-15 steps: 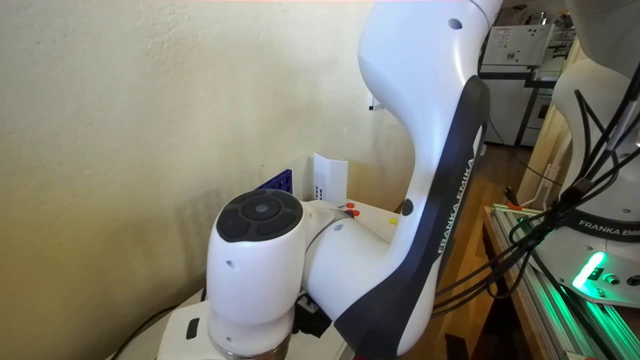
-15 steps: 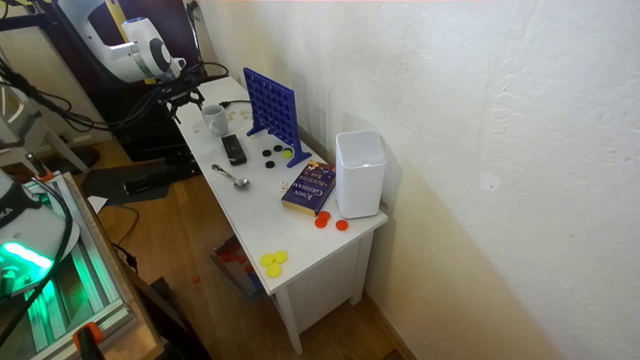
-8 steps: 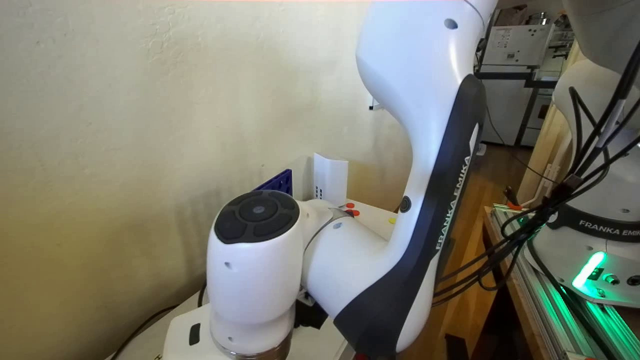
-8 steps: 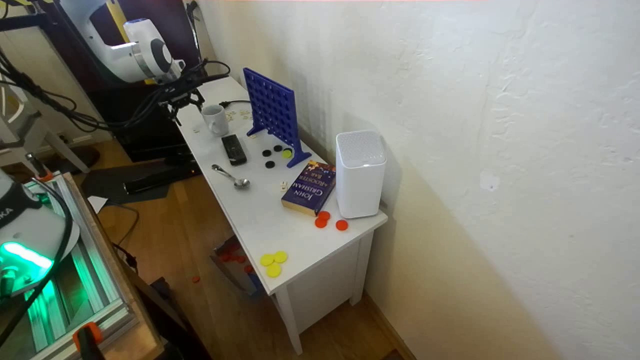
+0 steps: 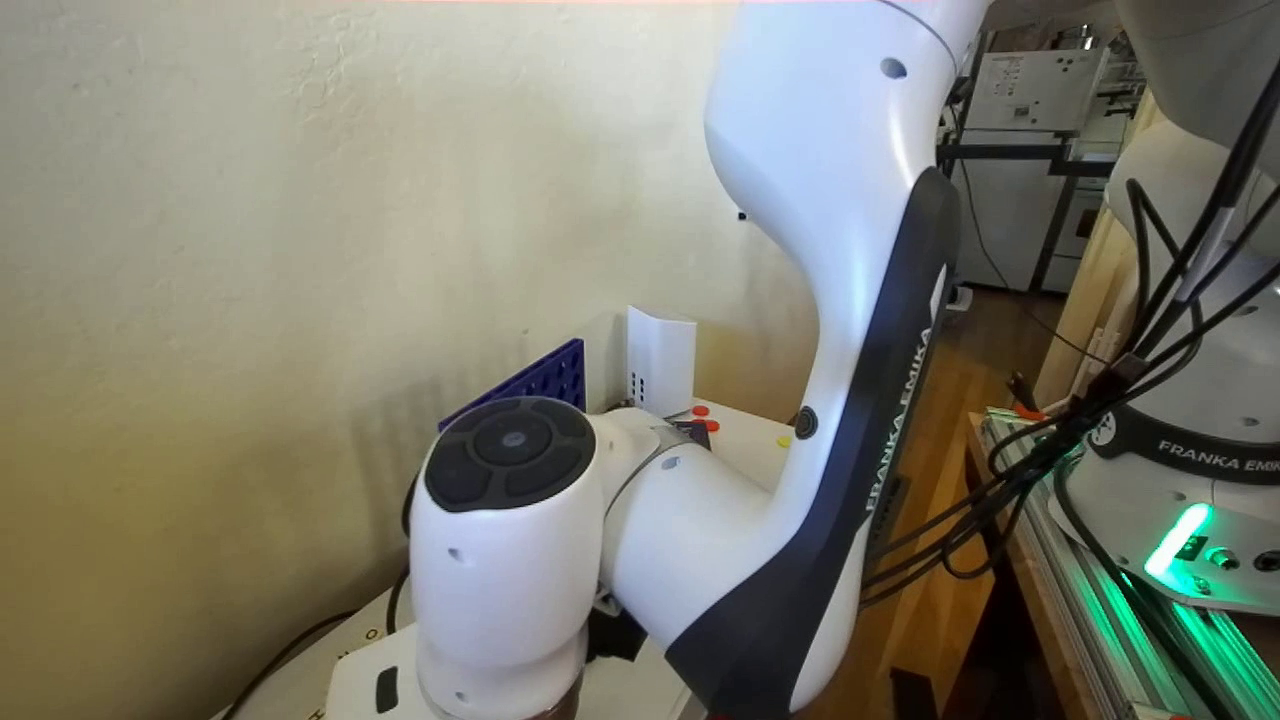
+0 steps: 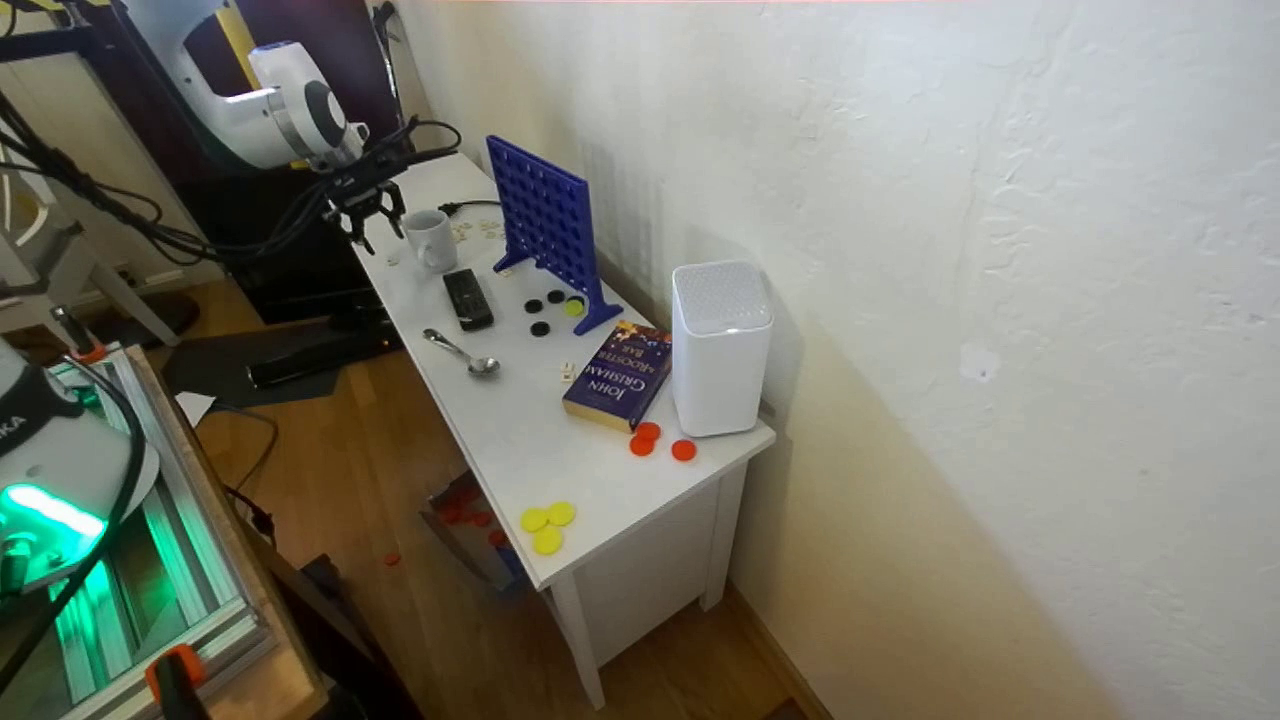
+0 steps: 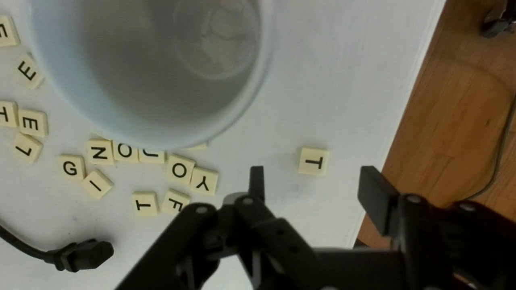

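Cream T tile point(image 7: 313, 161): lies flat on the table point(image 7: 342, 72), on its own, not far from the table's edge. In the wrist view I see it about midway between the fingertips point(image 7: 256, 179) and slightly beyond them, apart from both.
Gripper point(image 7: 311, 187): jaws spread wide, with white tabletop showing through the gap. It hangs over the table; I cannot tell how high.
Mug point(image 6: 430, 245): white, upright, right beside the gripper. In an exterior view a fingertip comes near its rim; in the wrist view I read a gap there, and I look down into its inside.
Letters point(image 7: 180, 169): loose group of tiles left of the T, O and Y the nearest to it. The mug's rim covers part of some.
Plug point(image 7: 82, 255): black, past the letters at lower left of the wrist view.
Remote point(image 6: 468, 299): just beside the mug; spoon point(image 6: 462, 354) farther along.
Board point(image 6: 545, 225): blue, standing near the wall point(image 6: 900, 250).
Arm point(image 5: 760, 580): the fingertips are out of the frame in an exterior view.
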Controlling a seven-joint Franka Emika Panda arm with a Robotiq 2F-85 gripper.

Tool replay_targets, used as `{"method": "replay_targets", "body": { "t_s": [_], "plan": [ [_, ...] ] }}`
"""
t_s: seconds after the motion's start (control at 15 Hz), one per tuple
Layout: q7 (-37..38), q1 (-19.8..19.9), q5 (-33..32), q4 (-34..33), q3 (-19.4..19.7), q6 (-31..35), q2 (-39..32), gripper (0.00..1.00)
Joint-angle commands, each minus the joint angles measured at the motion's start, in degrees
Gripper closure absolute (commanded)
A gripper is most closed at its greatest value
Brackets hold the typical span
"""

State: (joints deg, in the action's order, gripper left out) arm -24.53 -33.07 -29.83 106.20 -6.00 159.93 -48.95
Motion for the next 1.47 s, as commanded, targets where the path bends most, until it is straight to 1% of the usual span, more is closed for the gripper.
{"method": "replay_targets", "body": {
  "t_s": [0.0, 0.07, 0.13, 0.2, 0.27, 0.33, 0.4, 0.47, 0.6, 0.67, 0.8, 0.87, 0.93, 1.13, 1.2, 1.4],
  "plan": [
    [-0.58, 0.76, -1.71, -2.61, -1.21, -1.17, -2.11, 0.48],
    [-0.42, 0.63, -1.70, -2.76, -1.11, -1.21, -2.39, 0.46],
    [-0.39, 0.66, -1.64, -2.87, -1.15, -1.12, -2.76, 0.46],
    [-0.44, 0.71, -1.59, -2.99, -1.21, -1.18, -3.08, 0.49],
    [-0.32, 0.60, -1.64, -3.22, -1.05, -1.18, -3.49, 0.47],
    [-0.25, 0.55, -1.66, -3.49, -0.97, -1.09, -3.87, 0.48],
    [-0.20, 0.41, -1.74, -3.76, -0.82, -1.10, -4.24, 0.45],
    [-0.22, 0.37, -1.76, -4.01, -0.79, -1.09, -4.53, 0.45],
    [-0.52, 0.45, -1.76, -4.56, -0.96, -1.25, -5.01, 0.51],
    [-0.59, 0.41, -1.79, -4.74, -0.93, -1.30, -5.14, 0.56],
    [-0.94, 0.52, -1.78, -5.29, -1.06, -1.41, -5.51, 0.57],
    [-1.09, 0.56, -1.77, -5.49, -1.07, -1.46, -5.64, 0.61],
    [-1.27, 0.63, -1.77, -5.68, -1.12, -1.47, -5.76, 0.58],
    [-2.18, 1.21, -1.60, -5.72, -1.59, -1.85, -5.82, 0.54],
    [-2.54, 1.51, -1.48, -5.59, -1.83, -2.10, -5.78, 0.54],
    [-3.41, 2.32, -1.36, -5.40, -2.48, -2.44, -5.75, 0.60]
  ]
}}
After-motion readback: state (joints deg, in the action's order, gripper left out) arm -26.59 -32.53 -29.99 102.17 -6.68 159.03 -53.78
